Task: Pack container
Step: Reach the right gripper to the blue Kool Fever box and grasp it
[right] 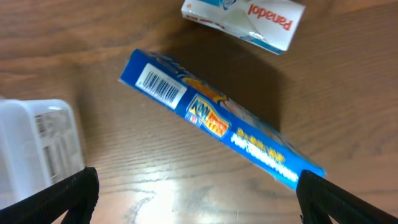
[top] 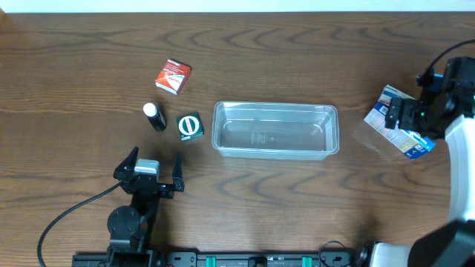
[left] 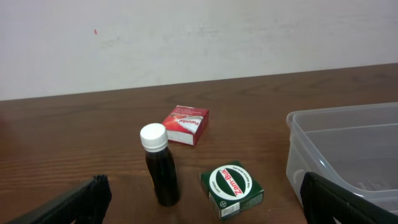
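The clear plastic container (top: 222, 141) lies empty at the table's middle; its left end shows in the left wrist view (left: 298, 155). Left of it are a green Zam-Buk box (top: 190, 126) (left: 239, 180), a dark bottle with a white cap (top: 154, 116) (left: 158, 168) and a red box (top: 173, 76) (left: 186, 123). My left gripper (top: 156, 156) (left: 202, 205) is open and empty, just in front of the bottle and green box. My right gripper (top: 403, 117) (right: 196, 199) is open and empty above a blue box (top: 415, 142) (right: 217, 118) and a white Panadol box (top: 386, 104) (right: 249, 18).
The clear plastic container (right: 37, 143) lies at the left edge of the right wrist view. The table's far edge meets a pale wall (left: 199, 37). A black cable (top: 67, 215) runs from the left arm's wrist.
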Tool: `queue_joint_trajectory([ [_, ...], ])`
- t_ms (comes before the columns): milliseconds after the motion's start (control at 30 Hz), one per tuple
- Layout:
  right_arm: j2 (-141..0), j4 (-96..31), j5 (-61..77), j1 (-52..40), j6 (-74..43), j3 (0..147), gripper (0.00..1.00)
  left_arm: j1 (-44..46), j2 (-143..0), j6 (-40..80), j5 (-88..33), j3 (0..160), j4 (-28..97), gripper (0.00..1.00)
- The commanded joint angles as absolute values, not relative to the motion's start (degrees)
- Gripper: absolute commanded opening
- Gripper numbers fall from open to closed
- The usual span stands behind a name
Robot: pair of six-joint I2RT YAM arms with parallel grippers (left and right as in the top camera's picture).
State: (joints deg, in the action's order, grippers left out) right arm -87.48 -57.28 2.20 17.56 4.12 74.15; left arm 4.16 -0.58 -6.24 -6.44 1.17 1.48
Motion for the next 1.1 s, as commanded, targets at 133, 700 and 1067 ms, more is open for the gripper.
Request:
queue_joint_trajectory([
  [133,-92.1,-53.7,3.5,17.7,10.2,75.1,0.99,3.9,-0.3,-6.4,-7.1,0.2,3.5,0.98],
  [700,-93.7,-52.1,2.7,15.0,24.7,74.7,0.95,3.9,-0.3,-6.4,-7.1,0.2,3.5,0.98],
  [1067,-93.7,-50.2,0.9,17.3,23.8,70.3,0.84,3.9,-0.3,-6.4,-7.1,0.2,3.5,0.98],
])
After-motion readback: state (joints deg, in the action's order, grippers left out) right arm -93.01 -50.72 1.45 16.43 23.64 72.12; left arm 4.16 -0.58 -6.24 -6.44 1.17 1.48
